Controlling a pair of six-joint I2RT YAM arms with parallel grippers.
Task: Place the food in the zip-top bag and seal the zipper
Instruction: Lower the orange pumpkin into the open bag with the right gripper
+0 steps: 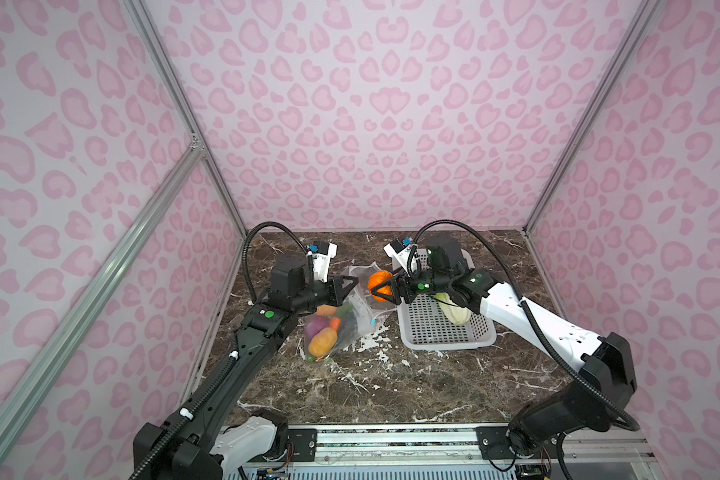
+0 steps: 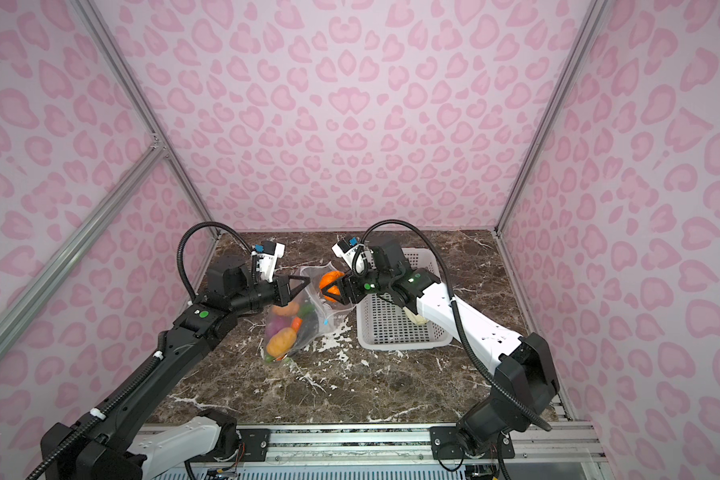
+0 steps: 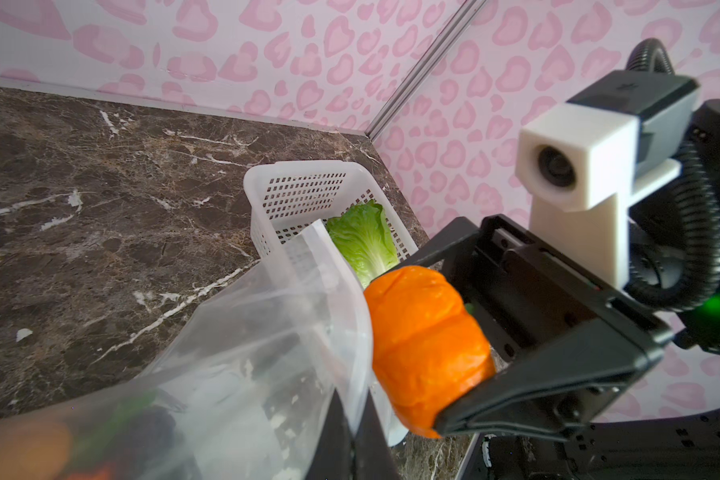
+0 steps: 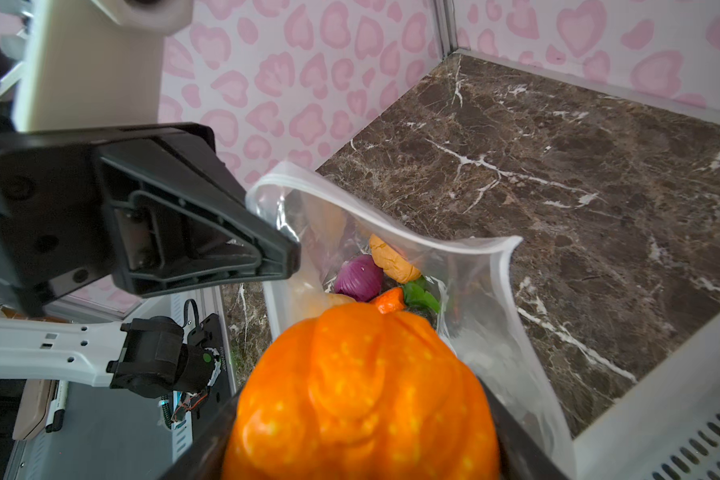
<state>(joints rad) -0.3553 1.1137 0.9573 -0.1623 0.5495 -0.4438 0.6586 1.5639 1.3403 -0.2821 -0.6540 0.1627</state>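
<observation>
Left gripper [image 1: 352, 284]: pinched tight on the rim of the zip-top bag [image 1: 360, 309], holding its mouth up.
Right gripper [image 1: 382, 287]: jaws spread wide, clamped around the pumpkin [image 1: 378, 280].
Pumpkin: in both top views at 3 o'clock of the left gripper, just beside it, at the bag's mouth.
Bag: hangs toward 7 o'clock from the left gripper; food pieces [image 1: 323, 336] inside.
Zipper [image 4: 391, 226]: unsealed.
Basket [image 1: 445, 343]: 3 o'clock of the bag, holding the cabbage [image 1: 454, 313].
</observation>
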